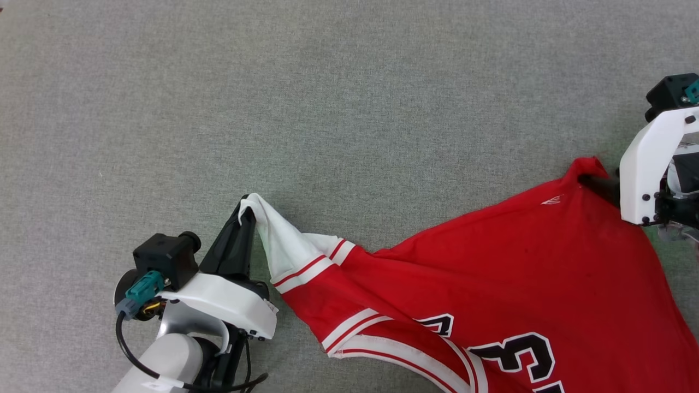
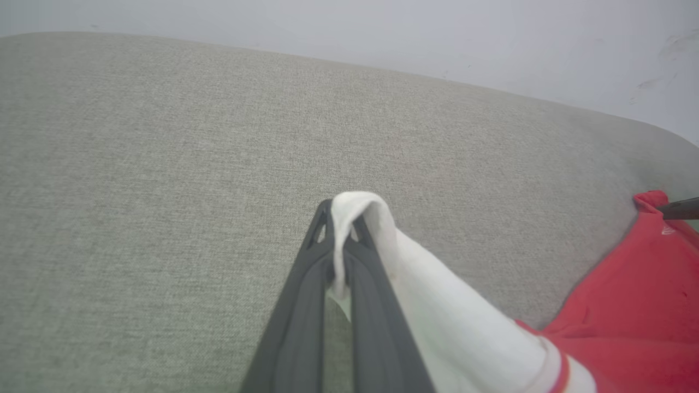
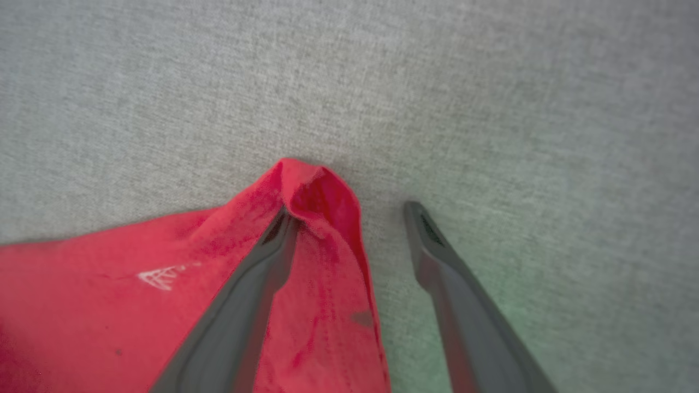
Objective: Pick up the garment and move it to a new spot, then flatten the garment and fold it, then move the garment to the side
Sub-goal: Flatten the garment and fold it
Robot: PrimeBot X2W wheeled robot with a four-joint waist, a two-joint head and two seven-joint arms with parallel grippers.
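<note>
The grey cloth-covered bench point(image 1: 349, 82) runs across the whole head view, bare over its far and left parts. The garment point(image 1: 519, 262) lies on the near right of it, a red jersey drawn out between the two hands, with black white-edged lettering point(image 1: 519, 355) showing at the near edge. Its white sleeve point(image 1: 284, 245), trimmed in red and white stripes, stretches out to the left and rises off the bench. The left hand point(image 1: 247, 204) is pressed together on the end of that sleeve, white cloth folded over its tips. At the far right the right hand point(image 3: 349, 210) is spread wide. One finger point(image 3: 256, 273) has its tip tucked into the fold of the red corner, while the other lies beside the corner over bare grey cloth. A small white logo point(image 1: 552, 200) sits near that corner.
</note>
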